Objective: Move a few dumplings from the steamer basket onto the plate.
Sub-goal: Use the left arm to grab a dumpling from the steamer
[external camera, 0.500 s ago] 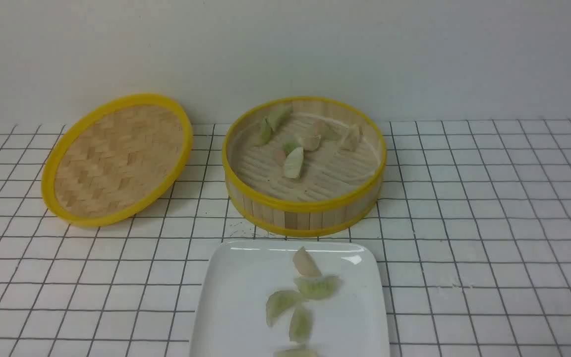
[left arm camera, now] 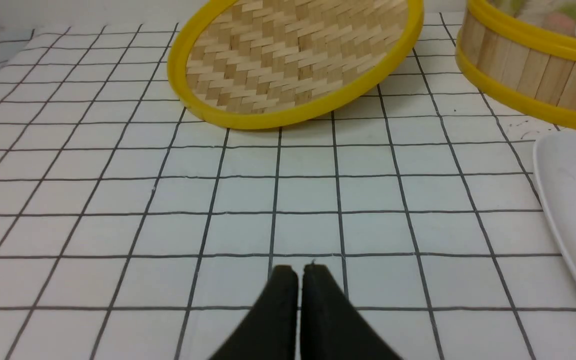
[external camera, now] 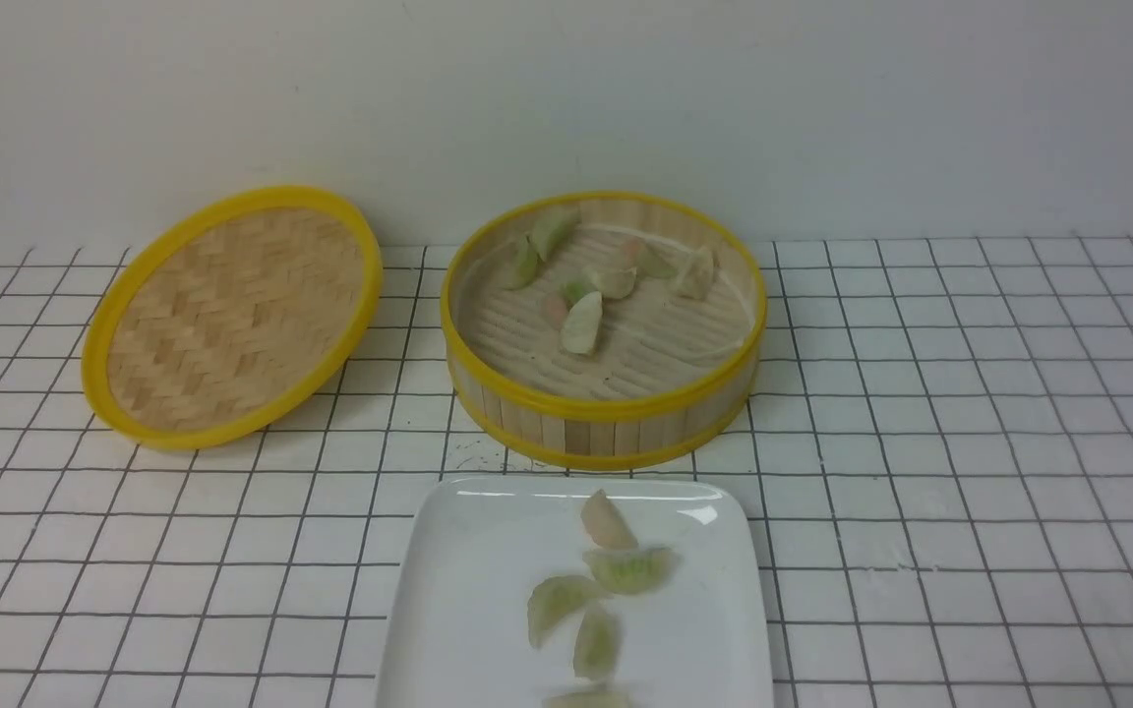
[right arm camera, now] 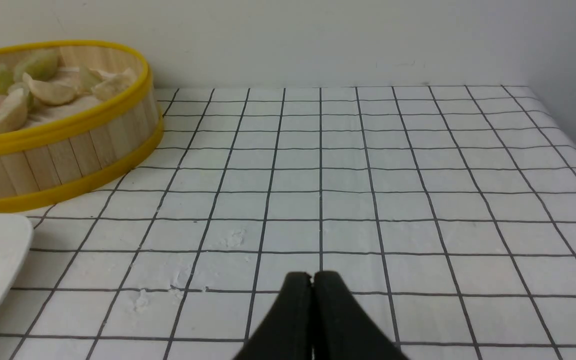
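The left fingers [left arm camera: 282, 306] and right fingers [right arm camera: 294, 306] are each clenched together, holding nothing, low over the gridded table [external camera: 970, 442]. Between them, apart from both, the white plate [external camera: 468, 590] carries several dumplings [external camera: 628, 568]; more lie in the steamer basket [external camera: 606, 428] just beyond.

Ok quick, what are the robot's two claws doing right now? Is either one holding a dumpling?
The left gripper is shut, holding nothing.
The right gripper is shut, holding nothing.
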Robot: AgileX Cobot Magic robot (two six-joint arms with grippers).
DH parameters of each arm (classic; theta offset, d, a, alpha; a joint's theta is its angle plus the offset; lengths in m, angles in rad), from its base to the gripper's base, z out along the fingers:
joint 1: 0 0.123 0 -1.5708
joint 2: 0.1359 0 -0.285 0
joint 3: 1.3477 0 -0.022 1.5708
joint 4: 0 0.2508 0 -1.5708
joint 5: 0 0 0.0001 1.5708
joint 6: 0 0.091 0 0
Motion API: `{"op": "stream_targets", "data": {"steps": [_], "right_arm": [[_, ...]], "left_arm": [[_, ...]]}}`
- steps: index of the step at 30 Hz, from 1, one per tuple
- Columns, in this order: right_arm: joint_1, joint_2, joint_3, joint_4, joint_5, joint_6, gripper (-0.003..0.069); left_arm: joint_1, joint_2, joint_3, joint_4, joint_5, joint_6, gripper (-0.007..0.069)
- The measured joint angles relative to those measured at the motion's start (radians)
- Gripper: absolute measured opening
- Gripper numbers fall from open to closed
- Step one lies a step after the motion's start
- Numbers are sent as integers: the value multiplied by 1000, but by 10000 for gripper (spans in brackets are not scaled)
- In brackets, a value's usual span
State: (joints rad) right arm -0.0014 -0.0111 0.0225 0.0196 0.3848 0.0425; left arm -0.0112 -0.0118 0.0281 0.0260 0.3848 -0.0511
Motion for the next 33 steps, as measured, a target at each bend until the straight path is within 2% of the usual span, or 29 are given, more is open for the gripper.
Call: {"op": "stream_targets", "data": {"steps": [5, 9, 13, 16, 18, 20, 22, 23, 25, 26, 29, 33], "right_arm": [[0, 0, 0, 0, 0, 0, -12], [0, 0, 0, 0, 1, 0, -12], [0, 0, 0, 0, 1, 0, -12], [0, 0, 0, 4, 1, 1, -12], [2, 0, 3, 51, -29, 18, -12], [6, 0, 7, 140, -84, 48, -12], [13, 0, 7, 288, -199, 114, -12], [13, 0, 7, 317, -208, 119, -12], [13, 0, 7, 485, -311, 171, -12], [13, 0, 7, 516, -333, 178, -12], [13, 0, 7, 618, -385, 189, -12], [13, 0, 7, 640, -410, 177, -12]], "left_arm": [[0, 0, 1, -63, -63, -47, -6], [0, 0, 1, -334, -223, -202, -6], [0, 0, 2, -458, -292, -226, -6], [0, 0, 2, -556, -412, -234, -6], [0, 0, -4, -596, -504, -235, -6], [0, 0, -39, -606, -512, -236, -6], [0, 12, -159, -586, -432, -235, -6], [0, 15, -159, -586, -421, -235, -6], [0, 111, -360, -514, -210, -215, -6], [0, 157, -423, -494, -151, -204, -6], [0, 391, -657, -460, 191, -101, -6], [0, 682, -869, -474, 503, 63, -6]]}}
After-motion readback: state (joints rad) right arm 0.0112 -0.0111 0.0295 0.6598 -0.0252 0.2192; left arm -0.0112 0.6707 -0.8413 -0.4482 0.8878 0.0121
